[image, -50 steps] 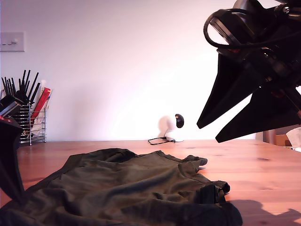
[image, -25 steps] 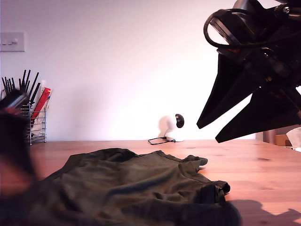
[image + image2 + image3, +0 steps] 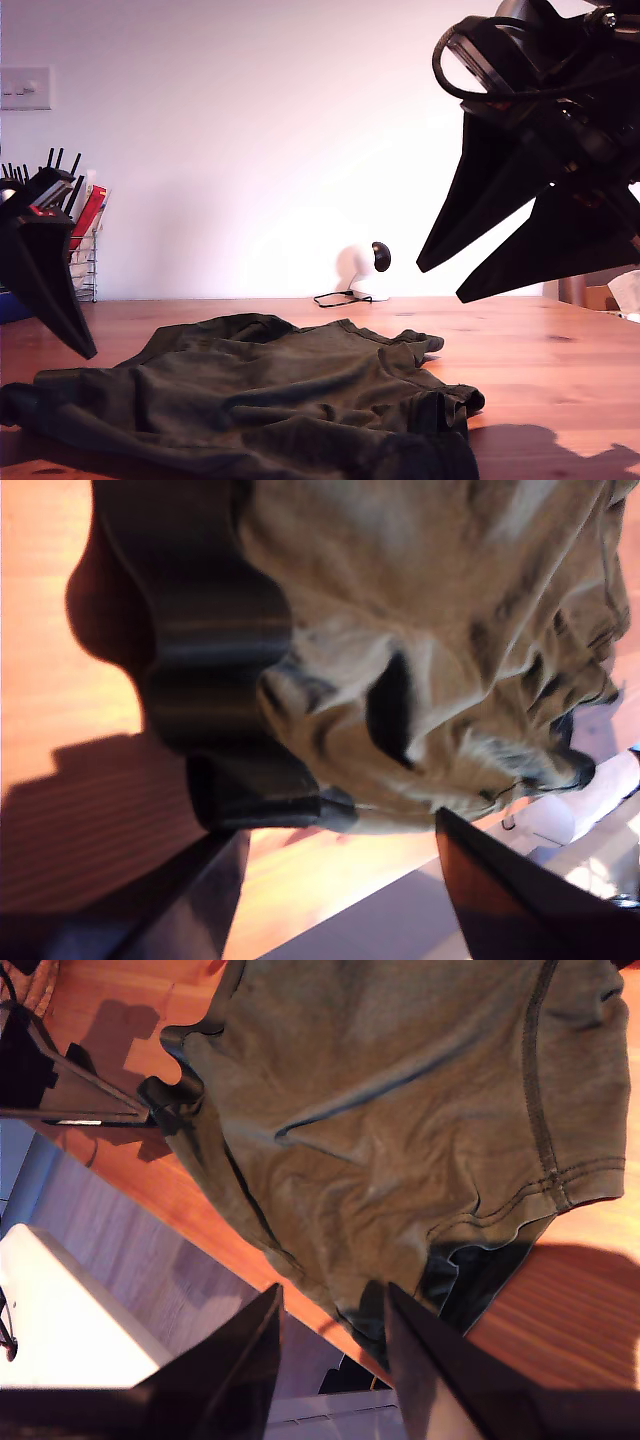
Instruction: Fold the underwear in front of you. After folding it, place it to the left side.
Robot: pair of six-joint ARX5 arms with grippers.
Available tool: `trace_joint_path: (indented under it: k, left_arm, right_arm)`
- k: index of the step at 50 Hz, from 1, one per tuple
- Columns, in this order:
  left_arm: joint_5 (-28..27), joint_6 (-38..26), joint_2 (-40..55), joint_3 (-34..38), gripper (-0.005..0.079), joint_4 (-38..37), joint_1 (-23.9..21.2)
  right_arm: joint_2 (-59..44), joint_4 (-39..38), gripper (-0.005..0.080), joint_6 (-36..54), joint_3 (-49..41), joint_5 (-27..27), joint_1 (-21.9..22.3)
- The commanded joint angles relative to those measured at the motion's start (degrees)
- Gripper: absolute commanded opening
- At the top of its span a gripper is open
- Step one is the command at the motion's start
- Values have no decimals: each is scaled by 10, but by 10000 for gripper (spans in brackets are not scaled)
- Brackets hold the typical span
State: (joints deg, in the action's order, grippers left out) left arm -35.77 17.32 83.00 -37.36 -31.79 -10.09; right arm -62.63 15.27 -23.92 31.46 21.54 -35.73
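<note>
The underwear (image 3: 270, 400) lies rumpled on the desk (image 3: 560, 360), lower centre of the exterior view, unfolded; the first end effector (image 3: 340, 880) and the second end effector (image 3: 330, 1330) hover above it, both spread and empty; folding appears barely begun; the next move calls for pinching an edge.

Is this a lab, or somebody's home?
Probably a home or office room: a wooden table against a plain wall with a light switch, a wire caddy of utensils, and a small white camera standing behind the underwear.
</note>
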Motion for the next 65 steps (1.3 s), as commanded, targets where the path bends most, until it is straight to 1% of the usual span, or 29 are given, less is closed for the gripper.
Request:
trace_joint_path:
  k: [1,7,17,21,25,29,47,58,65]
  left_arm:
    - [18,-11,1,9,531,-1,0]
    - [42,-16,1,9,530,0,0]
    - [65,-23,2,9,530,6,-1]
    - [61,-23,2,9,530,2,-1]
    - [47,-26,1,9,530,-20,-1]
    - [49,-42,2,9,530,-40,0]
    - [49,-43,2,9,530,-76,-2]
    - [49,-43,2,9,524,-62,-2]
    - [47,-38,3,9,478,-55,-2]
  right_arm:
    - [-1,-4,282,4,-5,0,-2]
    - [-1,-3,282,10,-5,7,-2]
    - [-1,-4,282,10,-5,9,-5]
    - [-1,-4,282,10,-5,9,-6]
    - [-1,-4,282,10,-5,9,-6]
    - [-1,-5,282,11,-5,9,-6]
    - [-1,-7,282,14,-5,9,-6]
    - [-1,-9,282,15,-5,9,-6]
    - [-1,-9,282,15,-5,9,-6]
